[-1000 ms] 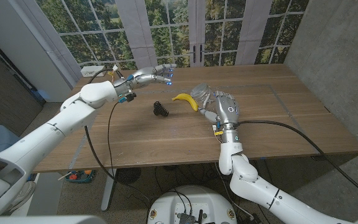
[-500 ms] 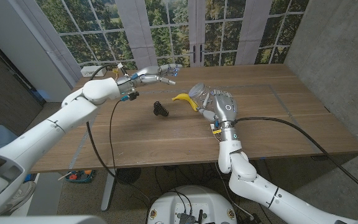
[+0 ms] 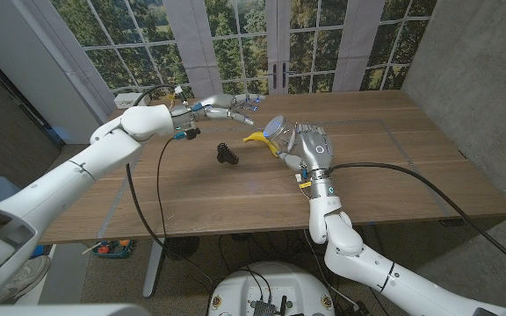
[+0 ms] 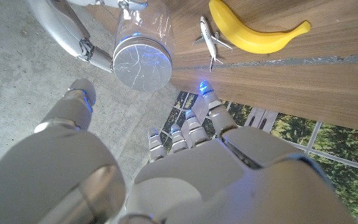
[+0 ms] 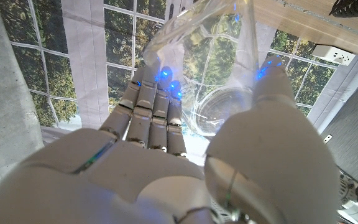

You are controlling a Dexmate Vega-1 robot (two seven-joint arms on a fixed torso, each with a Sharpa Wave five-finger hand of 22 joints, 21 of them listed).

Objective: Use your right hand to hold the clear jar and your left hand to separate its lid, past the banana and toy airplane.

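My right hand [image 3: 313,147] grips the clear jar [image 3: 286,136] above the table, tilted so its silver lid [image 3: 274,128] faces my left hand. In the right wrist view the fingers [image 5: 154,106] wrap the jar [image 5: 216,74]. My left hand [image 3: 223,106] hovers open a short way from the lid, fingers stretched toward it. In the left wrist view the lid [image 4: 138,64] is apart from the fingers [image 4: 191,127]. The yellow banana [image 3: 257,139] lies just below the jar; the small white toy airplane [image 4: 210,40] lies beside the banana [image 4: 253,34].
A black coiled object [image 3: 227,154] lies on the wooden table [image 3: 393,167] left of the banana. A white power strip [image 3: 131,99] with cables sits at the back left corner. Windows stand behind the table.
My left hand has reached to the right, closer to the jar's lid. My right hand has raised the jar slightly and turned its lid toward the left hand.
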